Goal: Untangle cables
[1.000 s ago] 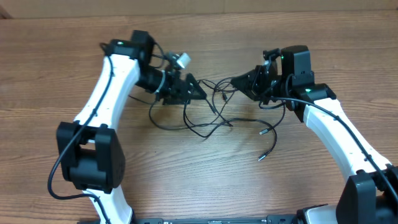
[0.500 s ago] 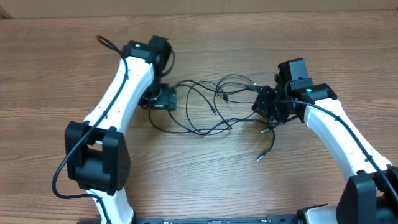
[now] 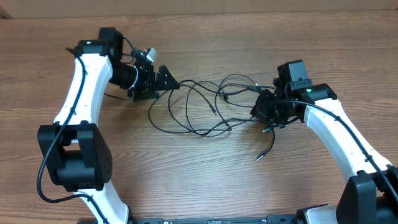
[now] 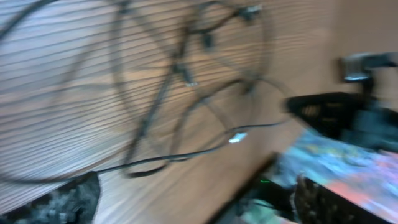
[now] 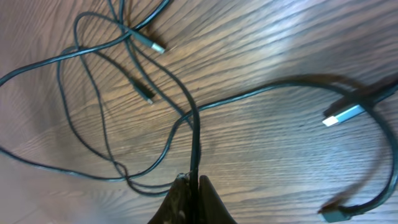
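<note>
Several thin black cables lie in a loose tangle of loops on the wooden table between the arms. One loose plug end trails toward the front. My right gripper is at the tangle's right edge. In the right wrist view it is shut on one black cable that runs up into the loops. A silver plug lies to its right. My left gripper is at the tangle's upper left. In the blurred left wrist view it is open and empty above the cables.
The wooden table extends all round the tangle. Thick black wires run along both white arms. The left arm's base and the right arm's base stand at the front corners.
My left arm has swung up and to the left, away from the tangle's left side. The tangle is about as wide as before. My right gripper moved down-right with its cable, then held still.
</note>
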You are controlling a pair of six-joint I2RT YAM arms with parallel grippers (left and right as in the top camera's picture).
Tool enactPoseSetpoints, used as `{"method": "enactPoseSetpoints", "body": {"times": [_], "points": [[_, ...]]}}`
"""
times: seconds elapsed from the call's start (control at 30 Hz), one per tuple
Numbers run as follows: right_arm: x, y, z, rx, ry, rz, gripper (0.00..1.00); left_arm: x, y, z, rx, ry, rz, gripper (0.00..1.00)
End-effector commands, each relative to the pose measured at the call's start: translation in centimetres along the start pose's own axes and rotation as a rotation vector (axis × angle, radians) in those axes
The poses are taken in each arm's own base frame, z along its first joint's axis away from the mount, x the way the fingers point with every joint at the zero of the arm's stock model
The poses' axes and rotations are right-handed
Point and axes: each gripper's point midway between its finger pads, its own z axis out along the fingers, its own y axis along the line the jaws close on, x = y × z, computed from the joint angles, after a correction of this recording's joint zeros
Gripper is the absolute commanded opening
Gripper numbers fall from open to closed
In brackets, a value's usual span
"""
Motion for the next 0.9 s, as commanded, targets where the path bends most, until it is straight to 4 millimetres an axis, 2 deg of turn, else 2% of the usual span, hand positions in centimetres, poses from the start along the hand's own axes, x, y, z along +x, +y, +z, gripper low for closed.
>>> {"method": "enactPoseSetpoints", "body": {"times": [0.0, 0.1, 0.17, 0.27, 0.4, 0.43, 0.5, 0.7, 0.87], "points": [[0.4, 1.0, -0.6, -0.048, 0.014, 0.04, 0.04, -0.4, -2.9, -0.6, 0.164, -0.02, 0.022, 0.92], [0.3, 1.3, -0.6, -0.062, 0.01, 0.077, 0.04, 0.0, -2.0, 0.0, 0.086, 0.005, -0.096, 0.91], [0.1, 1.5, -0.6, -0.069, 0.005, 0.079, 0.04, 0.3, -2.3, 0.2, 0.096, 0.017, -0.127, 0.9], [0.1, 1.5, -0.6, -0.069, 0.005, 0.079, 0.04, 0.3, -2.8, 0.1, 0.125, 0.021, -0.132, 0.81], [0.3, 1.3, -0.6, -0.064, 0.01, 0.074, 0.04, 0.6, -3.2, -0.3, 0.125, 0.016, -0.133, 0.81], [0.3, 1.3, -0.6, -0.063, 0.009, 0.074, 0.04, 0.7, -3.4, -0.5, 0.123, 0.015, -0.131, 0.77], [0.2, 1.3, -0.6, -0.061, 0.007, 0.074, 0.04, 1.4, -3.9, -0.9, 0.098, 0.017, -0.121, 0.77], [0.3, 1.1, -0.6, -0.05, 0.005, 0.025, 0.04, 3.4, -4.2, -3.0, -0.176, -0.063, -0.153, 0.79], [0.4, 1.1, -0.6, -0.052, 0.014, 0.028, 0.04, 5.4, -6.4, -5.9, -0.31, -0.21, -0.207, 0.85]]}}
